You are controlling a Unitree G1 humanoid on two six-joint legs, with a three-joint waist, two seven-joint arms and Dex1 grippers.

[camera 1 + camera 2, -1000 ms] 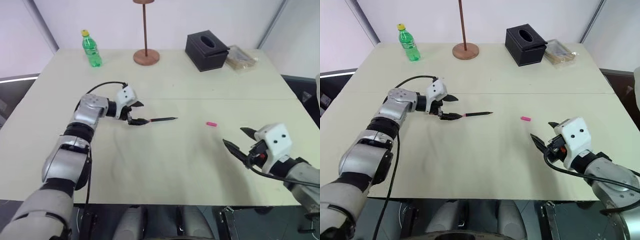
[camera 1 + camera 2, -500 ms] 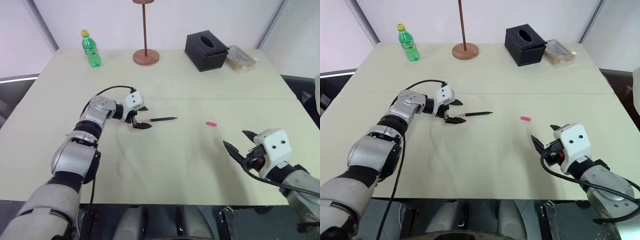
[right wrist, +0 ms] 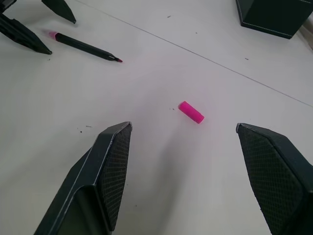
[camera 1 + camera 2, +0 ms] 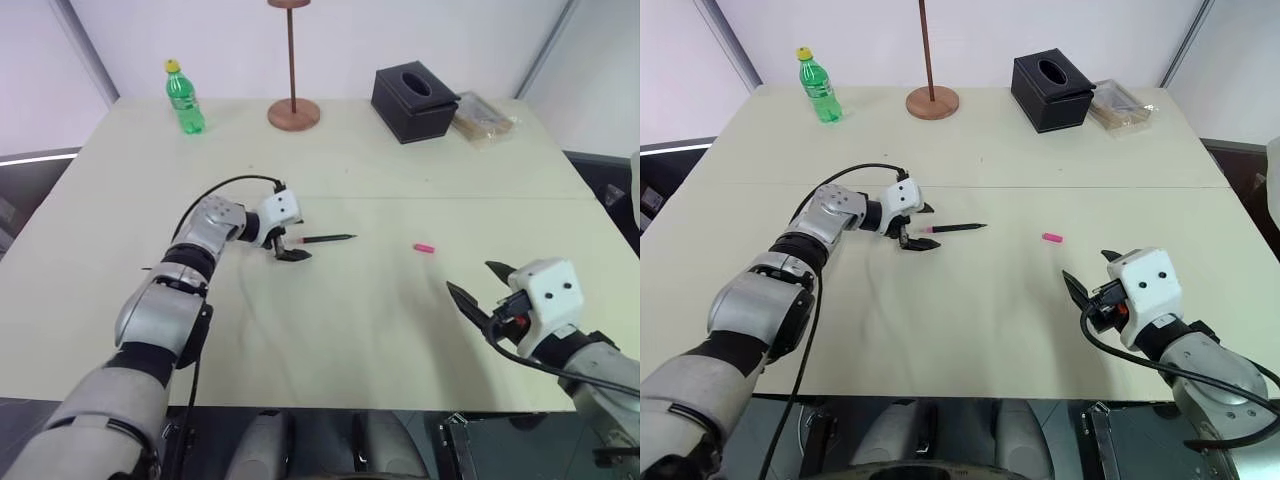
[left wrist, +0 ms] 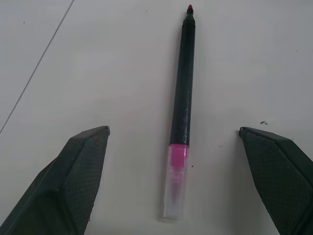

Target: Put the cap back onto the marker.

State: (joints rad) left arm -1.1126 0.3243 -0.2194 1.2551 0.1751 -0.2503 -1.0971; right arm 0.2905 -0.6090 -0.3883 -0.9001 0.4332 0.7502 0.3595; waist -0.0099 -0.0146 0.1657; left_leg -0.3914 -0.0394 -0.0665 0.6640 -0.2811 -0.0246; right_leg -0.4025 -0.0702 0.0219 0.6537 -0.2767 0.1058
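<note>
Lying in wait: the marker [image 4: 326,239] is seen flat on the desk [image 4: 330,330], uncapped, its long axis running from nine to three o'clock in the head views, pale pink end toward nine, writing tip toward three.
Left pincer: the left pincer [image 4: 290,247] is spread wide and empty, poised at the marker's pink end; in the left wrist view the barrel [image 5: 185,78] lies along the pincer's own line, with one black finger [image 5: 73,171] on either side of the pink end, neither touching it.
Key relation: the marker stretches away from the left pincer toward three o'clock, so a grasp is judged to need only a short advance and a closing across the barrel.
Cap: the cap [image 4: 423,247] lies loose on the desk, well apart from the marker's tip at three o'clock of it, and at eleven o'clock of the right pincer [image 4: 480,290].
Right pincer: it is held open and empty, and is clearly the nearer one to the cap.
Surroundings: a green bottle [image 4: 183,98], a wooden stand [image 4: 293,112], a black tissue box [image 4: 414,102] and a clear packet [image 4: 482,117] are ranged along the far edge at twelve o'clock.
Obstruction: nothing is seen between either pincer and its object.
</note>
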